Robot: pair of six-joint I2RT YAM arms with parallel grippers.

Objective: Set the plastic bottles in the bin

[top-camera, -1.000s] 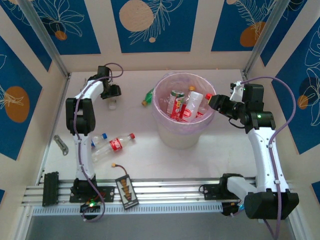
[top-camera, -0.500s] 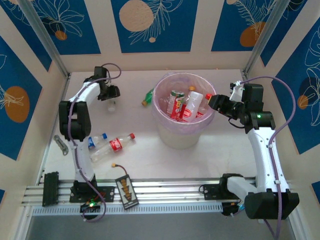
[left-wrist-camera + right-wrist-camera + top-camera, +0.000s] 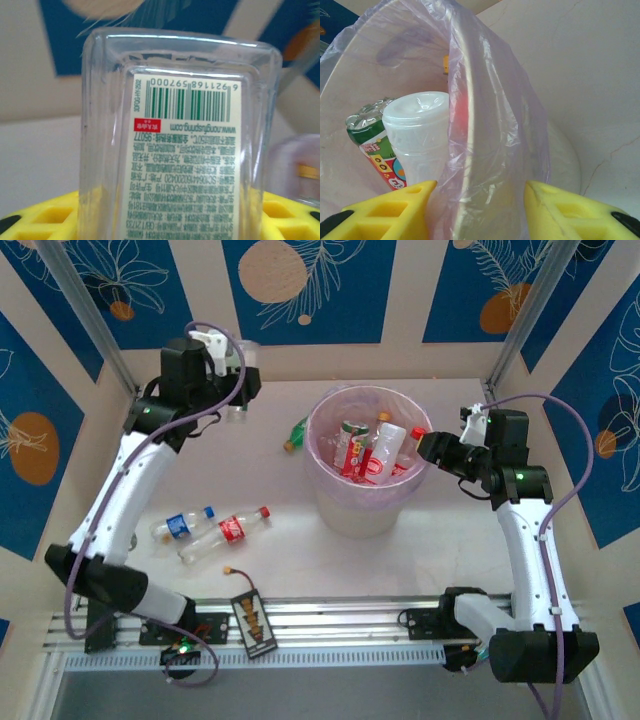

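A black-and-orange card (image 3: 256,624) lies across the near metal rail (image 3: 340,616).

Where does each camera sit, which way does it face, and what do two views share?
Top external: above and behind the bases, facing down at the table, bin and both arms.
Left wrist: on the raised left arm, facing along the left gripper past its clear bottle toward a patterned wall.
Right wrist: beside the bin, facing along the right gripper, fingers either side of the rim.
Shared: top and right wrist both show the bin holding bottles.
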